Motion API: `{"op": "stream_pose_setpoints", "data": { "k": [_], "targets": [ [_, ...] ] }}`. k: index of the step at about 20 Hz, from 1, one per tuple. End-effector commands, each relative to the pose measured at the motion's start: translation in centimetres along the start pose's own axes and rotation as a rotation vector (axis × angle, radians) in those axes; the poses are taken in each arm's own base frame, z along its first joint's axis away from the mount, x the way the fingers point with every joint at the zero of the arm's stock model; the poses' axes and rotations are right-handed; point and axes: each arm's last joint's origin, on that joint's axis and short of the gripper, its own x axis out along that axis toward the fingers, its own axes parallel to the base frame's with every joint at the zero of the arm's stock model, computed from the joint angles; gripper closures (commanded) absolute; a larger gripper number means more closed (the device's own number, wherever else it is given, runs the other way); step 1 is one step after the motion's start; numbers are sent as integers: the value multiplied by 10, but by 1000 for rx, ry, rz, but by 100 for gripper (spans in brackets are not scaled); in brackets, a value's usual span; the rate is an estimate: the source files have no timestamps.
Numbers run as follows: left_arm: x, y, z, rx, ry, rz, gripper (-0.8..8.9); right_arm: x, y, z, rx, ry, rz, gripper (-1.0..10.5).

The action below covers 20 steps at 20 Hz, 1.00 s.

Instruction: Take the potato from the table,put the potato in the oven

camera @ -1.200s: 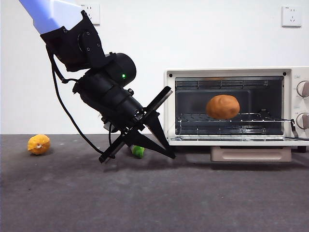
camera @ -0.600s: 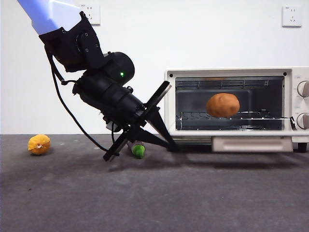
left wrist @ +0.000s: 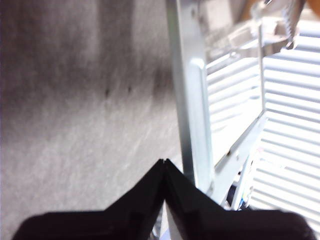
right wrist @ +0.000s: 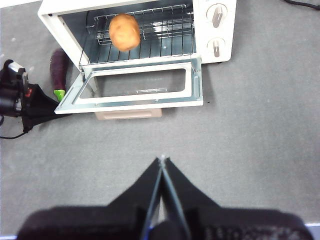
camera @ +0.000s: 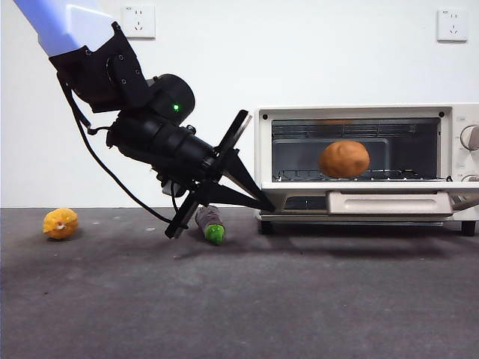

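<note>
The left gripper (camera: 254, 200), a black claw with two pointed jaws on a thick black arm, sits low at the left corner of the oven door (camera: 389, 203), and its tips are pressed tight together with nothing between them. In the front view the tips touch the door's left end from below, and the door hangs partly open, close to level, with its beige bar handle (camera: 389, 203) facing out. The left wrist view shows the shut black tips right by the shiny metal edge of that door, with the rough grey table beside it. The door belongs to the cream-white boxy toaster oven (camera: 263, 149), which has two round knobs on its right side. The potato (camera: 344, 158), a big round orange-brown lump with dull skin, is inside the oven on the wire rack (right wrist: 165, 25). Just beside the left gripper, on the dark grey speckled table (camera: 239, 299), lies a purple eggplant with a green tip (camera: 211, 224). Far off to the left lies a small yellow-orange lemon-like fruit (camera: 60, 223). The right gripper (right wrist: 162, 162) hangs high above the table, well apart from the oven, and its two black jaws are clenched shut and hold nothing.
</note>
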Motion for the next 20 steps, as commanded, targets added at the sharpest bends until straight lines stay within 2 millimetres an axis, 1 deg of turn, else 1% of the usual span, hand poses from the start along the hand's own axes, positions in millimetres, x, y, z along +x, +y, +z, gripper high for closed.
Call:
{"op": "stream_pose_setpoints", "data": {
  "k": [1,7,10,14,18,20],
  "targets": [
    [-7,-15,6,24,-15,-56,822,0,0,0,11,-10,6,954],
    [-18,-57,19,123,-51,-146,822,0,0,1,20,-17,9,954],
    [-24,-73,23,163,-76,-172,822,0,0,1,21,-16,9,954],
    [-32,-82,29,181,-101,-187,822,0,0,1,20,-16,8,954],
    [-37,-80,33,163,-122,-188,822,0,0,1,19,-16,8,954],
    [-37,-80,32,174,-100,-200,821,0,0,1,18,-15,7,946]
  ]
}}
